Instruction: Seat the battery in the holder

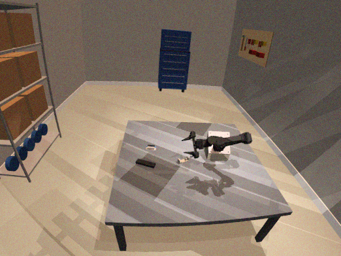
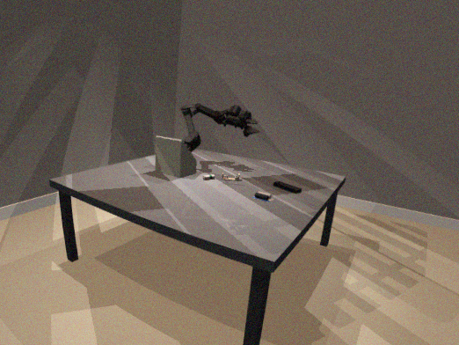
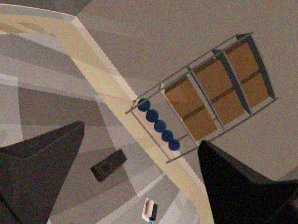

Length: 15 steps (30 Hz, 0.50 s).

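Note:
The holder [image 1: 183,160] [image 2: 231,178], a small cream piece with raised ends, stands on the table [image 1: 183,202] [image 2: 132,200]. In the exterior view a small whitish cylinder-like piece [image 2: 208,177] with a green mark lies between holder and arm base; it seems to be the battery, but its ends are too small to tell. I cannot make it out in the other views. My gripper [image 1: 183,146] [image 2: 258,127] [image 3: 144,137] is open and empty, high above the table, with its fingers pointing out away from the base. Holder and cylinder do not show in the wrist view.
A long black block [image 1: 145,162] [image 2: 287,187] [image 3: 108,165] lies beyond the holder from the base. A small white and black block [image 1: 151,147] [image 2: 263,195] [image 3: 148,209] with a blue part lies near it. The arm base stands on a pale box [image 2: 169,156].

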Each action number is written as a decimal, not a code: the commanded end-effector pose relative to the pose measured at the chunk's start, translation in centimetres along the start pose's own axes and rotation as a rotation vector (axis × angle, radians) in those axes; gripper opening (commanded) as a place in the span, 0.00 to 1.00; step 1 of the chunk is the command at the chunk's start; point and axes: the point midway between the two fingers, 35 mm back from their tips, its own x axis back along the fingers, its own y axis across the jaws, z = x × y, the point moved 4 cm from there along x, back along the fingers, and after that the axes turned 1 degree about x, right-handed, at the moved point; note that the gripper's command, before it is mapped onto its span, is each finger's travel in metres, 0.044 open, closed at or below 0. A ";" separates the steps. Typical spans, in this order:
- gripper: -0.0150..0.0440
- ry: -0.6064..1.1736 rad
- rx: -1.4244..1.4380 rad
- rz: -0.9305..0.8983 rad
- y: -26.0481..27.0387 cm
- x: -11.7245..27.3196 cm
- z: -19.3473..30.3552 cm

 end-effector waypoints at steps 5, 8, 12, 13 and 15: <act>0.71 0.308 -0.253 0.026 -1.8 -2.3 6.7; 0.66 0.498 -0.441 0.078 -3.0 -2.8 11.0; 0.66 0.794 -0.794 0.223 -4.8 -1.8 17.6; 0.66 0.863 -0.891 0.271 -5.2 -1.3 19.1; 0.66 0.995 -1.092 0.380 -5.8 0.1 21.9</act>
